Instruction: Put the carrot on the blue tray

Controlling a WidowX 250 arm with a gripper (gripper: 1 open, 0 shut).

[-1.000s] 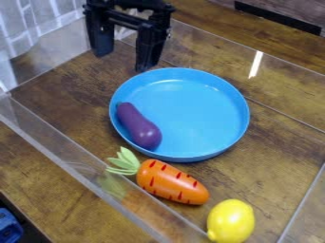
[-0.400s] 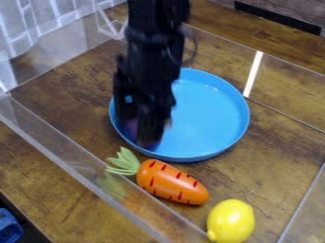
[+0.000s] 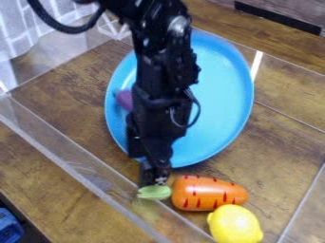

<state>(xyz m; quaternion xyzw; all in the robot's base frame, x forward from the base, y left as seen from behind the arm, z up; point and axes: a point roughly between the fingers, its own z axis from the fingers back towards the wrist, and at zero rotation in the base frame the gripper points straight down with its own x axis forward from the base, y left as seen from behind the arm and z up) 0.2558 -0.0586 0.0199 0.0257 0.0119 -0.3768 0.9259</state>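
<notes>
Carrot lay on its side on the wooden bench, orange body pointing right, light green leafy top at its left end. It sat off the blue tray, just in front of the tray's near rim, close to the clear plastic wall along the front edge. Yellow lemon rested just beside the carrot, toward the lower right, seemingly touching it.

Black arm reached down from the upper left, crossing over the tray and covering much of its left half. Wrist pointed straight down. Claw hung directly at the carrot's leafy end, tips near or on the green top; contact could not be told. Blur made the tips hard to read, so whether the claw fingers were spread or closed, and whether anything was pinched between them, could not be told either.

Tray's far edge appeared tipped upward behind the arm. A sliver of the purple eggplant showed at the arm's left side, on the tray.
</notes>
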